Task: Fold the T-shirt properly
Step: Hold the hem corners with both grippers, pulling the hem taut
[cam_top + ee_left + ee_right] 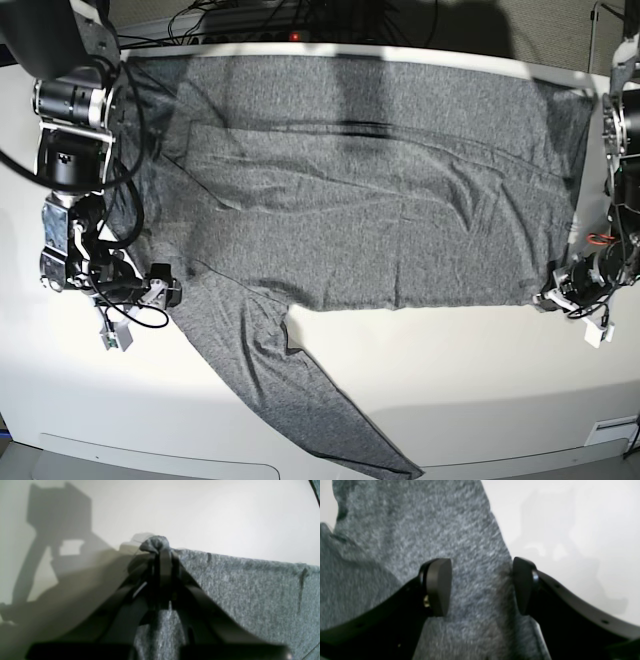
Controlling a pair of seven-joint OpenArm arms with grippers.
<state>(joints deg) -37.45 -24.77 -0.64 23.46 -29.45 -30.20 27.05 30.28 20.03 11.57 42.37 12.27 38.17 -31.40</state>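
From the left wrist camera, the left end effector is clamped on a bunched corner of the large heather-grey, long-sleeved knit T-shirt, a small wad of fabric poking past its tips above the white table. The knit stretches away taut along one edge, so it looks light and limp; pinched corners seem the sensible holds.

From the right wrist camera, the right end effector stands wide apart, its pads straddling a strip of T-shirt edge, nothing gripped.

From the base camera, the T-shirt lies spread flat across the table, 1 sleeve trailing towards the front edge.
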